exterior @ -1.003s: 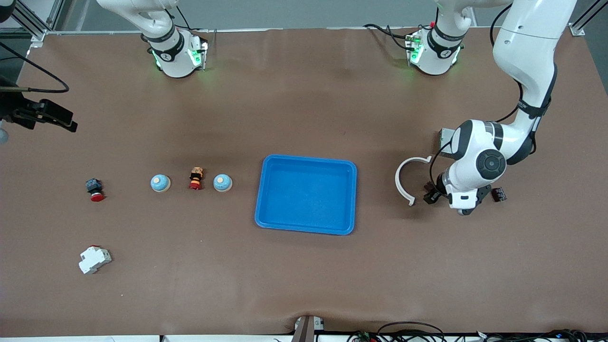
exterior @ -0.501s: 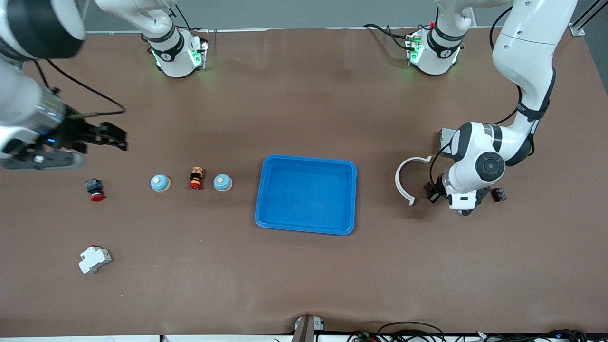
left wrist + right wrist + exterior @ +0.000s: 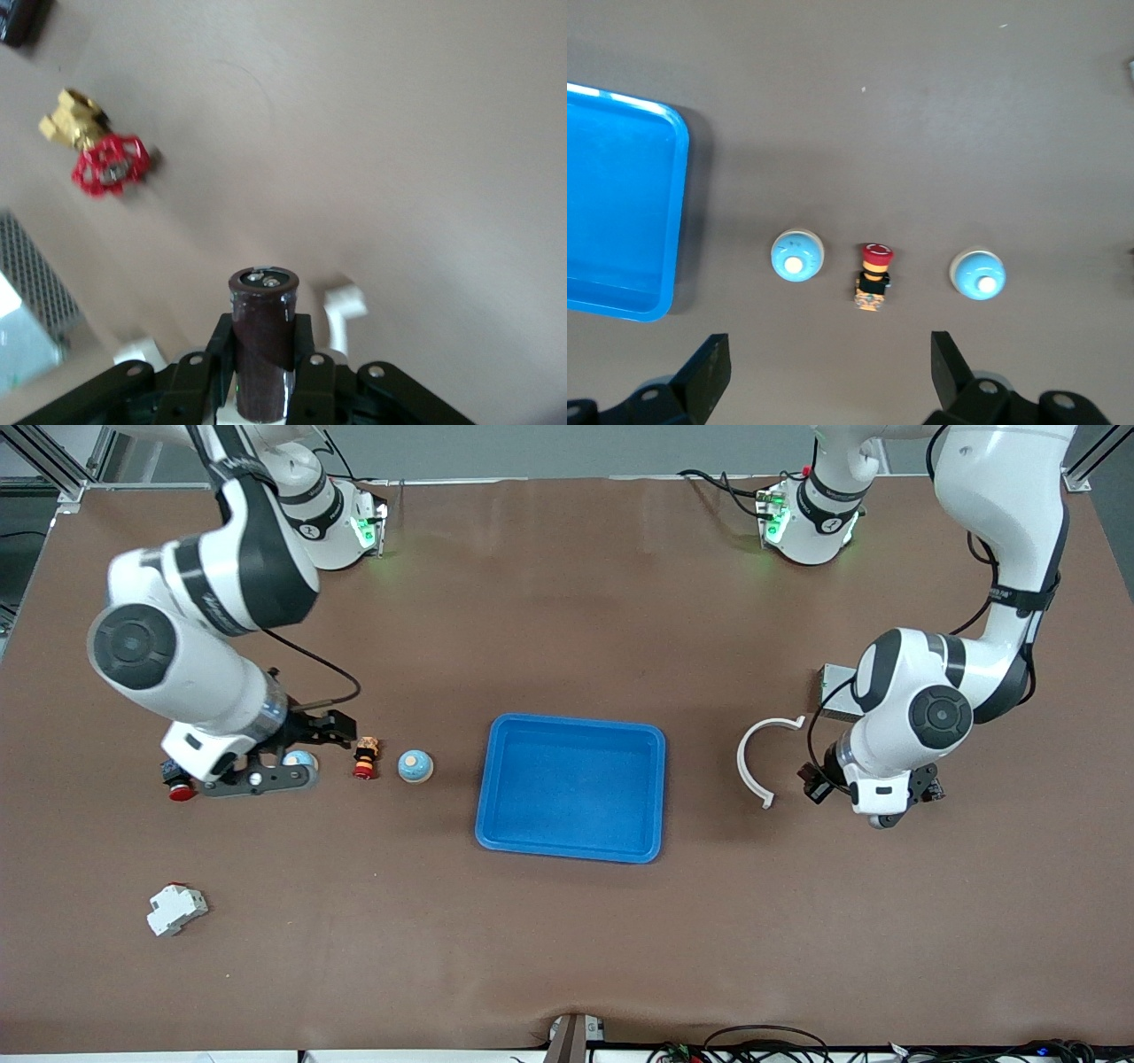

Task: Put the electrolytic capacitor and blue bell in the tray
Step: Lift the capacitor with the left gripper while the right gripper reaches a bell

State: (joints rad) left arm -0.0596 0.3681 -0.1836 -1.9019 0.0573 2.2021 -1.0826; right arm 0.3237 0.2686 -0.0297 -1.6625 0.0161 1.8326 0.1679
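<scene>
The dark brown electrolytic capacitor [image 3: 264, 305] stands upright between the black fingers of my left gripper [image 3: 263, 343], which is shut on it. That gripper [image 3: 817, 784] is beside the white ring at the left arm's end of the table. The blue tray [image 3: 496, 815] lies mid-table with nothing in it. One blue bell [image 3: 415, 765] sits beside the tray. A second blue bell [image 3: 299, 759] is partly covered by my right gripper [image 3: 297, 755], which hangs open over it. In the right wrist view both bells [image 3: 797, 255] [image 3: 979, 273] show ahead of the open right gripper [image 3: 828, 359].
A red-and-yellow push button [image 3: 364, 757] lies between the bells. A red-capped switch [image 3: 177, 784] and a white breaker [image 3: 175, 909] are toward the right arm's end. A white C-shaped ring [image 3: 749, 766], a grey block [image 3: 834, 689] and a red-handled brass valve [image 3: 102, 159] are near the left arm.
My right arm has swung in from the table's end to over the bells. My left gripper has shut on the capacitor and shifted slightly.
</scene>
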